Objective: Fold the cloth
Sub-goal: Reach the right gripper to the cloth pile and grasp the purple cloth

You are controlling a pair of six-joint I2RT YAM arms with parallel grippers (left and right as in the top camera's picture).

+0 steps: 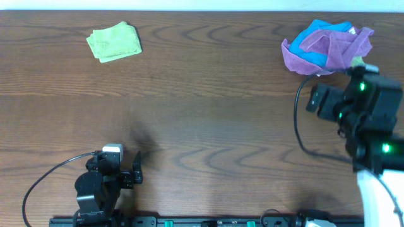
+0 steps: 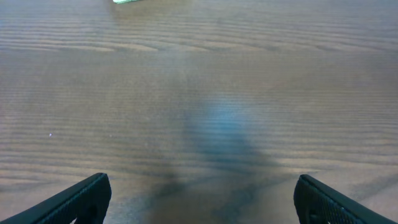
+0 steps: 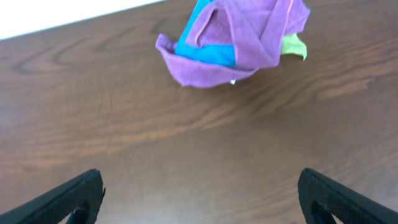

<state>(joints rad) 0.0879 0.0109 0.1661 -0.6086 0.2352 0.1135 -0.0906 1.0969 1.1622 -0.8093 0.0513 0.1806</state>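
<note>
The left gripper (image 2: 202, 182) and right gripper (image 3: 199, 177) are showing matte black fingers (image 2: 78, 200). Green lights (image 1: 362, 87) are glowing on the right arm (image 1: 379, 104); a white shell (image 1: 379, 198) is covering its base.

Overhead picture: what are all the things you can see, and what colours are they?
folded cloth: one, light green, far side of the table, left
purple cloth: one, purple, bunched at the far right
blue cloth: one, bright blue, tucked inside that bunch
yellow-green scrap: one, peeking from the bunch's edge
table: one, dark brown wood
cables: two, black, one by each arm
left hand: one, black, open over bare wood
right hand: one, black, open near the bunch
</note>
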